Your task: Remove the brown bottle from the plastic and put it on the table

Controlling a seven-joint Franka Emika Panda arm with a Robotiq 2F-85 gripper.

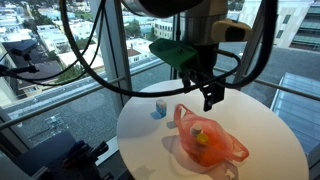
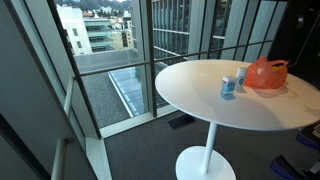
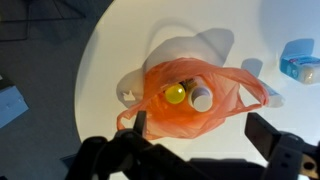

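Observation:
An orange plastic bag (image 3: 215, 115) lies on the round white table (image 3: 120, 50), open at the top. Inside it I see two bottle tops, a yellow cap (image 3: 176, 94) and a white cap (image 3: 202, 99). The bottle bodies are hidden by the plastic, so I cannot tell which is the brown bottle. My gripper (image 3: 205, 135) hangs open and empty above the bag's near edge, touching nothing. In an exterior view the gripper (image 1: 210, 96) is well above the bag (image 1: 207, 140). The bag also shows in an exterior view (image 2: 266, 72), where the gripper is out of view.
A small blue and white container (image 1: 159, 109) stands on the table beside the bag, also in the wrist view (image 3: 300, 63) and an exterior view (image 2: 232, 84). The table stands on a single pedestal next to tall windows (image 2: 110, 60). Black cables (image 1: 90, 50) loop from the arm.

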